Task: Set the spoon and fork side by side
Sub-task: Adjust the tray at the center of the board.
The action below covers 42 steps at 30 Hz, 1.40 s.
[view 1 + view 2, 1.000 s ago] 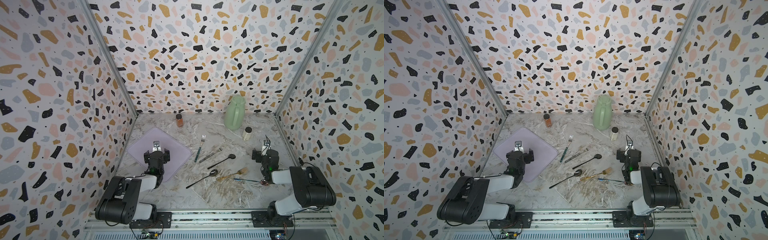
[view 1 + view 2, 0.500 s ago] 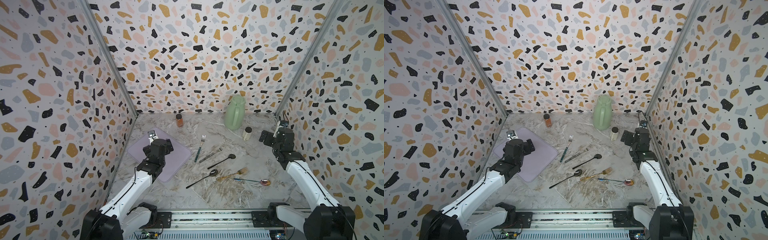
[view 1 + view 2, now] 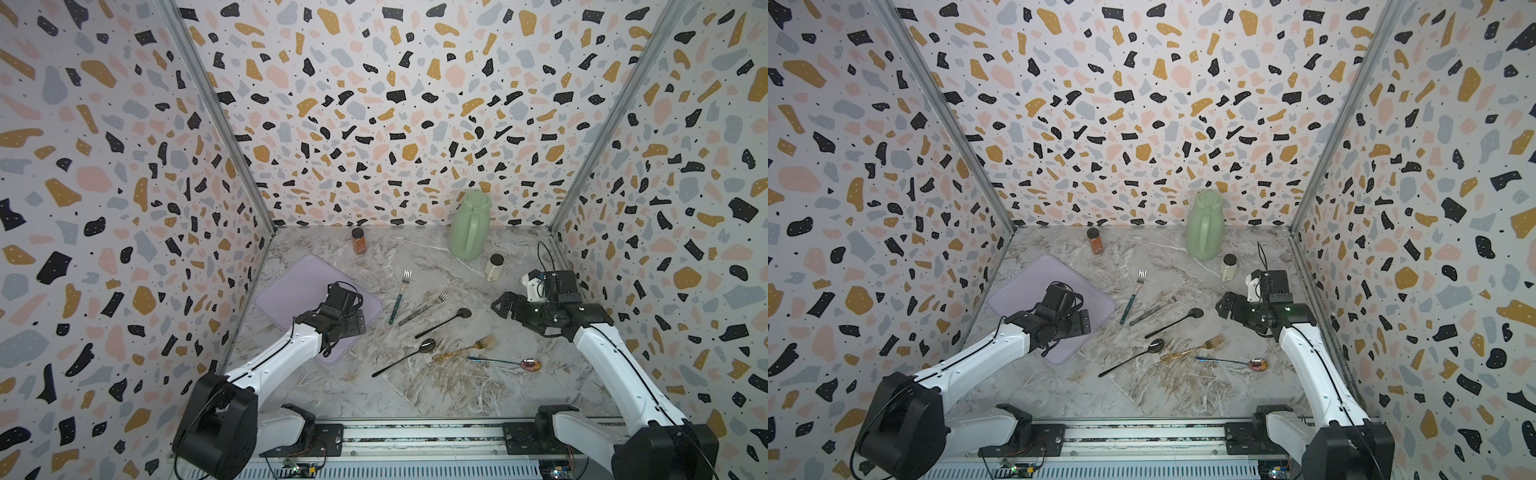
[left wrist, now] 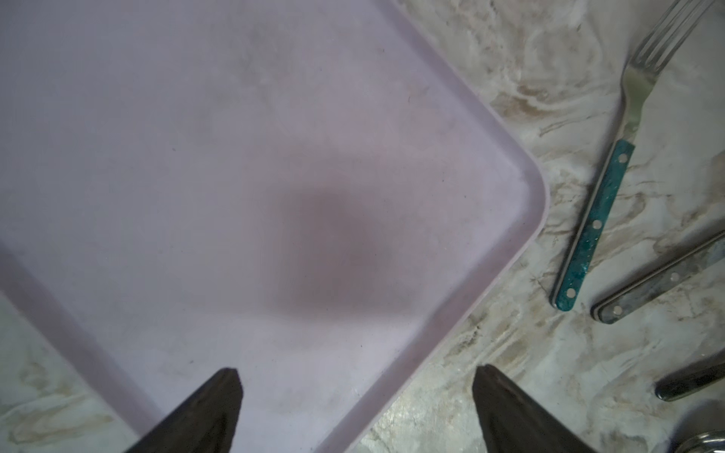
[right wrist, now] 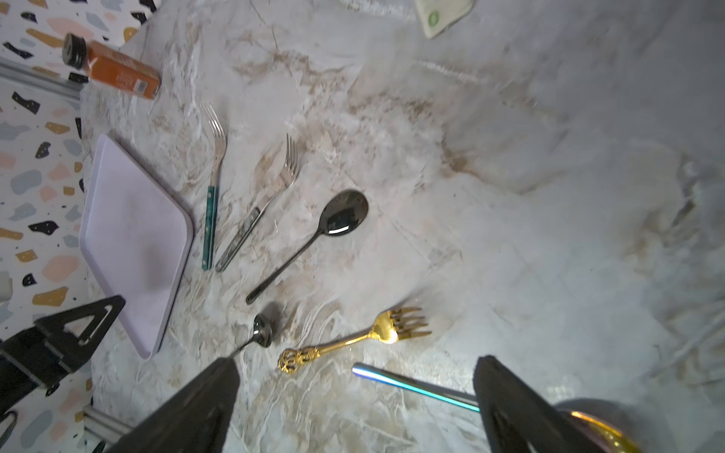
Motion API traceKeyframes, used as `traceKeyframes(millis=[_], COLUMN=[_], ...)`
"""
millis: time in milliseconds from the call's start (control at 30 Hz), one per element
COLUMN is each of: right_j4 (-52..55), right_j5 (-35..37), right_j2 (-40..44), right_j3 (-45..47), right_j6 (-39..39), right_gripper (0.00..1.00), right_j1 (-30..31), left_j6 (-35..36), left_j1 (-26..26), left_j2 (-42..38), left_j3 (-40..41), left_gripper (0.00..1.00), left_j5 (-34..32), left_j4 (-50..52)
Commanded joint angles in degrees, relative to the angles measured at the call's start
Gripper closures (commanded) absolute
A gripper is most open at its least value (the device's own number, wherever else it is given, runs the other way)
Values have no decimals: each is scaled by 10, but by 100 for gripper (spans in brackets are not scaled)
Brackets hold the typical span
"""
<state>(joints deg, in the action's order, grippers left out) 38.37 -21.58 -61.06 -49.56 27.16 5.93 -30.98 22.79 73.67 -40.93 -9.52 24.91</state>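
Right wrist view: gold fork (image 5: 392,327), black spoon (image 5: 341,213); left wrist view: mat (image 4: 235,157), teal fork (image 4: 596,219). Left hand (image 4: 357,368), right hand (image 5: 357,359) spread wide, empty.

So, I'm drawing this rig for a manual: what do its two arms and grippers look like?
Both the left arm and right arm have white link shells, black joint housings and thin black cables looping at the wrists. The left gripper and right gripper are black, with tapering pointed fingers.
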Motion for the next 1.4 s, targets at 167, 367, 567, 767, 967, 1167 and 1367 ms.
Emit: traceKeyframes(millis=[167,367,567,767,967,1167,1367], right_j4=[24,6,-2,11,18,24,29], right_j5=[3,25,32,41,48,44,48], right_j2=[-3,-28,-37,-35,-37,-45,-45], right_j3=[12,14,8,1,-3,-12,-14], right_j6=[38,57,59,54,50,45,43], right_gripper=[3,6,7,9,9,9,9], right_j1=[94,153,162,162,162,162,162], left_j6=[6,19,22,11,3,-7,-21], left_j1=[25,30,48,70,83,90,100], left_j2=[50,84,109,140,166,192,227], left_j3=[-4,-8,-16,-34,-59,-84,-123], left_gripper=[15,28,35,53,64,74,84], left_j5=[36,66,86,86,90,93,97], left_j4=[2,-15,-36,-52,-62,-73,-75])
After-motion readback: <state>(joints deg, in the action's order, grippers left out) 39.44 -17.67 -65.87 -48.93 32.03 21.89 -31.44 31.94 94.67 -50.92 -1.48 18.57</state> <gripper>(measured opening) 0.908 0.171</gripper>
